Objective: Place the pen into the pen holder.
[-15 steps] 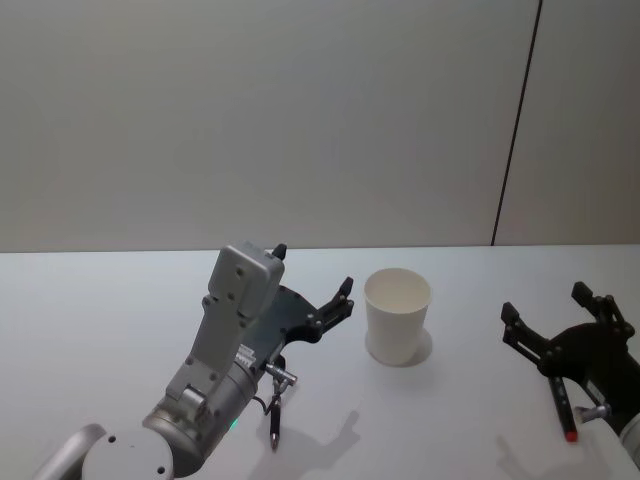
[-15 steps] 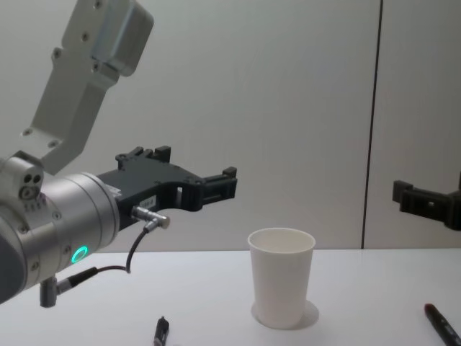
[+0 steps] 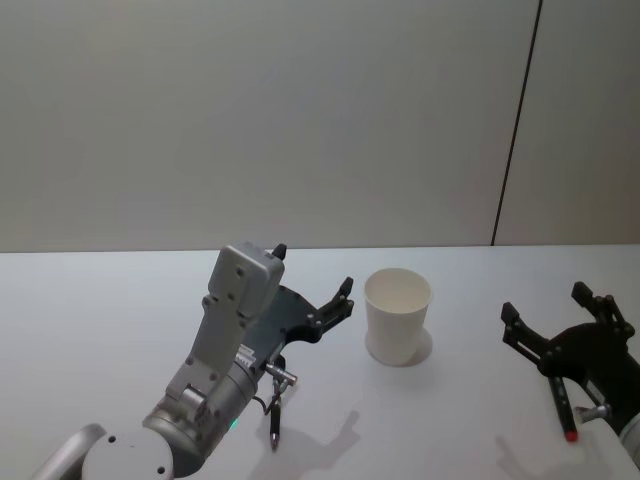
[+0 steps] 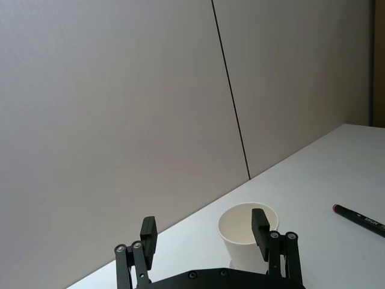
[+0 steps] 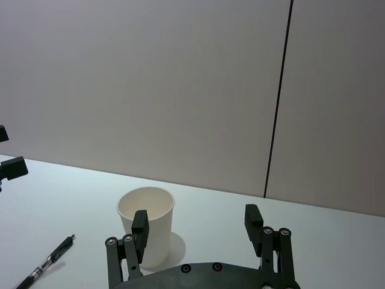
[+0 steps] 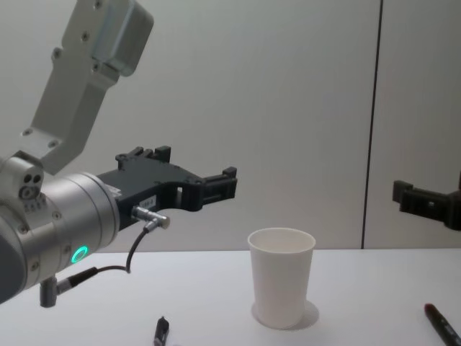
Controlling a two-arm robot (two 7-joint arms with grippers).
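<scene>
The pen holder [image 3: 397, 315], a plain white paper cup, stands upright on the white table [image 3: 100, 320], and it appears again [image 6: 281, 277] in the chest view. A black pen [image 3: 275, 425] lies on the table below my left arm. My left gripper [image 3: 314, 268] hovers open and empty just left of the cup, above the table. A second pen [image 3: 563, 410], dark with a red tip, lies at the right under my right gripper [image 3: 545, 302]. That gripper is also open and empty, to the right of the cup.
The left wrist view looks over its open fingers [image 4: 260, 223] at the cup [image 4: 237, 229] and the red-tipped pen [image 4: 358, 218]. In the right wrist view the cup [image 5: 153, 211] and the black pen [image 5: 51, 262] lie ahead. A grey wall stands behind the table.
</scene>
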